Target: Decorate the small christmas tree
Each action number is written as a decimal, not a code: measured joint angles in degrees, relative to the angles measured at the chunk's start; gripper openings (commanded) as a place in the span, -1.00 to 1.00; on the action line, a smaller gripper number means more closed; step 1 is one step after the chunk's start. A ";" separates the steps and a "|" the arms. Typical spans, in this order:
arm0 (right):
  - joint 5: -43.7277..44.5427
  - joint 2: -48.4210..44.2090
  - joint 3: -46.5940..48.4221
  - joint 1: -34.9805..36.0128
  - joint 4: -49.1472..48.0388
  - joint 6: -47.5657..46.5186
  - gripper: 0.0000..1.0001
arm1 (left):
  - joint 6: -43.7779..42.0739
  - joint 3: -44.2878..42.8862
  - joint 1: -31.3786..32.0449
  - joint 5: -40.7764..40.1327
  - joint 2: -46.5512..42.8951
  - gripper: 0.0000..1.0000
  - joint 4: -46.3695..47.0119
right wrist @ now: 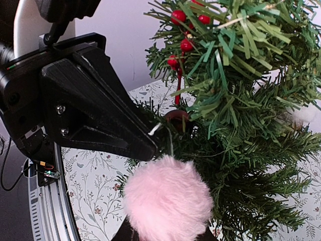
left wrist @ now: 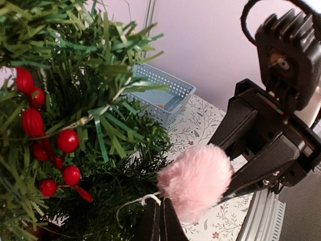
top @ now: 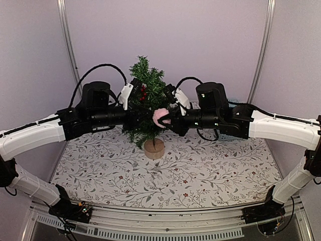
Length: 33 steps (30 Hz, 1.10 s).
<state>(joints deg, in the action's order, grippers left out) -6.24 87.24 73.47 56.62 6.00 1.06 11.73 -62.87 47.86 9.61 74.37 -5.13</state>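
The small christmas tree (top: 145,100) stands upright on its wooden stump (top: 154,148) at mid-table, with a sprig of red berries (left wrist: 60,150) in its branches. A pink fluffy pom-pom (top: 161,117) hangs beside the tree's right side. My right gripper (right wrist: 168,232) is shut on the pom-pom (right wrist: 168,203) from the right. Reaching in from the left, my left gripper (left wrist: 161,213) is shut, its tips pinching the pom-pom's white string loop (left wrist: 143,200) against the branches. In the right wrist view the string (right wrist: 154,129) shows at the left fingers' tip (right wrist: 148,148).
A floral cloth (top: 200,170) covers the table. A light-blue slotted basket (left wrist: 165,95) sits behind the tree towards the back right. Both arms meet at the tree, forearms level above the cloth. Aluminium posts (top: 67,45) and pale walls close in the back.
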 measured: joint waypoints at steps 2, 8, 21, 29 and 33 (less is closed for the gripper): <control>0.00 0.00 0.00 0.00 0.00 -0.02 -1.00 | 0.55 -0.02 -0.26 1.03 0.00 -1.00 -0.13; 0.02 0.00 0.00 0.00 0.00 -0.02 -1.00 | 1.64 -1.03 -0.42 4.85 0.26 -1.00 -1.33; 0.02 0.00 0.00 0.00 0.00 -0.02 -1.00 | 3.13 -5.73 -1.92 6.23 1.18 -1.00 -7.45; 0.02 0.00 0.00 0.00 0.00 -0.02 -1.00 | 4.22 -5.77 -3.98 6.05 1.81 -1.00 -8.81; 0.02 0.00 0.00 0.00 0.02 -0.02 -1.00 | 4.66 -5.75 -4.76 6.08 1.81 -1.00 -8.96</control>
<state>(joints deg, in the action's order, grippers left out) -6.22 87.24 73.47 56.62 6.02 1.04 16.38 -68.62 43.09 15.68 76.18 -14.09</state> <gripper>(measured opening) 0.220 0.004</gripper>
